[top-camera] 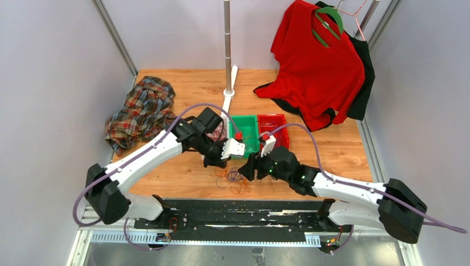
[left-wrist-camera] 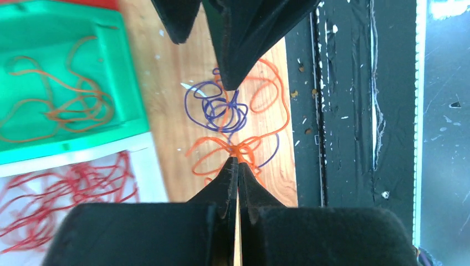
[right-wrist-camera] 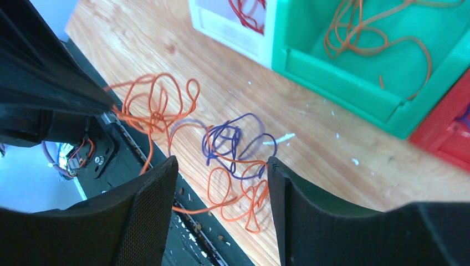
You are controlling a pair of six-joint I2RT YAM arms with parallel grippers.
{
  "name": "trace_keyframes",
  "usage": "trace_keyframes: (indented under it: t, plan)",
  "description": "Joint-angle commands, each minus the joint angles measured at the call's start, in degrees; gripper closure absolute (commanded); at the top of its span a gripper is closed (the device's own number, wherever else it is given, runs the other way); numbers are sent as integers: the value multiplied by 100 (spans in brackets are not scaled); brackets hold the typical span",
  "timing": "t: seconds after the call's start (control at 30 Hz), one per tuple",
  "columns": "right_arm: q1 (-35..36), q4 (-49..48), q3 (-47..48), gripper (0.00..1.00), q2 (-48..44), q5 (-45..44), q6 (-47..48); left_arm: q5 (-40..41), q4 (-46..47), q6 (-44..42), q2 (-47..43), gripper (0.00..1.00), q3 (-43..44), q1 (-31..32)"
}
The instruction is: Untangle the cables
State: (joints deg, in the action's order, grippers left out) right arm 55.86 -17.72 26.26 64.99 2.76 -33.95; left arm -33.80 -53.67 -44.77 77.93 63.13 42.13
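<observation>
The cables (top-camera: pixel 235 180) lie in a loose heap on the pale, grained wood of the worktop (top-camera: pixel 183 83), close to its front edge and just short of the black rail (left-wrist-camera: pixel 354 111). They are thin and wiry. A tight purple-blue knot (right-wrist-camera: pixel 227 144) of small coils sits in the middle, and springy orange loops (right-wrist-camera: pixel 155 105) are threaded through it and spread out on both sides.

The left jaws are pressed together, with only a hairline showing between the two black wedge-shaped fingers (left-wrist-camera: pixel 221 188). Their tips meet right on an orange kink (left-wrist-camera: pixel 238 151), which they appear to pinch. From the right wrist, an orange strand can be seen running up to that tip.

The right jaws stand wide apart with nothing gripped. Their matte fingers (right-wrist-camera: pixel 149 210) have a fine woven texture and straddle the heap, one on each side.

Behind the heap is a glossy green plastic tray (left-wrist-camera: pixel 124 72) holding slack orange cords (left-wrist-camera: pixel 77 105). A white tray (left-wrist-camera: pixel 149 166) touching it holds a nest of red cords (left-wrist-camera: pixel 61 194). A red tray (top-camera: pixel 272 127) sits on the green one's other side.
</observation>
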Motion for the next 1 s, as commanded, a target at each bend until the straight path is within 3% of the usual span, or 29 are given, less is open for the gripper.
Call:
trace_keyframes:
  t: [0.0, 0.2, 0.4, 0.57, 0.63, 0.77, 0.97]
  plan:
    - [52, -15, 47, 38, -554, 24, 741, 2, -939, -127, -438, 99, 679, 32]
    - [64, -226, 245, 35, -1145, 334, 1274, 108, -944, 154, -773, 100, 1238, 32]
    - [195, -183, 878, 33, -802, 311, 1510, -147, -970, 485, -784, 100, 1793, 37]
    - [185, 468, 938, 34, -538, -314, 1363, 35, -958, 188, -854, 99, 1412, 32]
    - [180, 406, 732, 34, -478, -332, 1293, 262, -962, 19, -846, 94, 1160, 33]
    - [189, 163, 369, 35, -180, -101, 1091, 446, -955, -164, -774, 63, 834, 3]
    - [457, -81, 553, 38, 670, 203, 1153, 374, -692, -46, -706, 45, 669, -466]
